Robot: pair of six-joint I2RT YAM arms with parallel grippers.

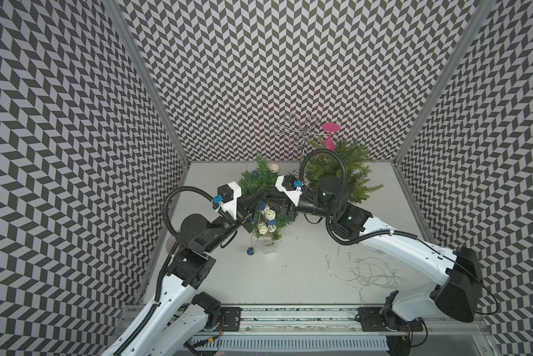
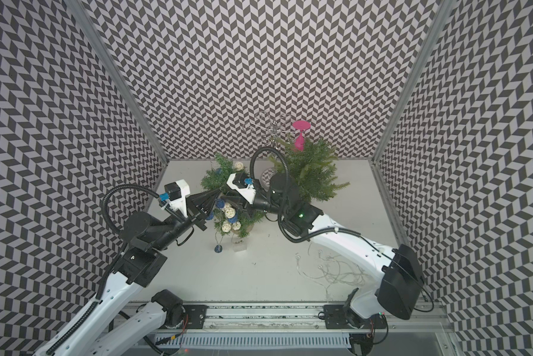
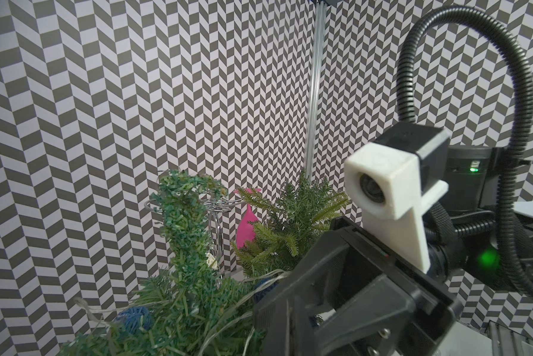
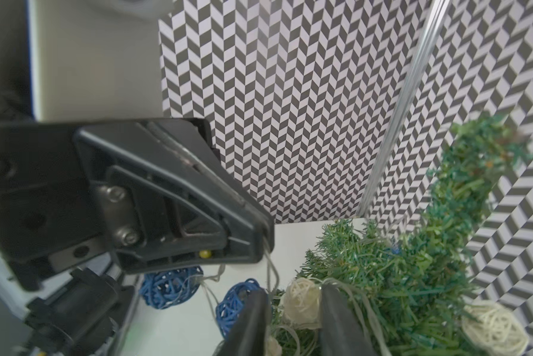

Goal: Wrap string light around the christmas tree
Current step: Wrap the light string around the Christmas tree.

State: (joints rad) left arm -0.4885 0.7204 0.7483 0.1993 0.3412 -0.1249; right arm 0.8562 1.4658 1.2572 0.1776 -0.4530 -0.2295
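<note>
The small tinsel christmas tree (image 1: 260,175) (image 2: 220,175) (image 4: 397,277) stands mid-table. The string light (image 1: 266,215) (image 2: 229,212), blue and white wicker balls on clear wire, is draped over its front. The wire's clear battery box (image 1: 269,247) lies on the table. My left gripper (image 1: 266,193) (image 3: 285,300) (image 4: 266,235) is shut on the wire just above the tree's front. My right gripper (image 1: 274,203) (image 4: 293,291) is right below it. Its fingers stand a little apart on either side of a white ball (image 4: 302,303), and the held wire hangs past one fingertip (image 4: 259,296).
A bigger fir plant (image 1: 345,172) (image 2: 311,172) stands behind my right wrist. A chrome wire stand (image 1: 302,132) and a pink glass (image 1: 330,135) are at the back wall. A tangle of clear wire with small bulbs (image 1: 367,271) lies front right. One blue ball (image 1: 250,251) rests on the table.
</note>
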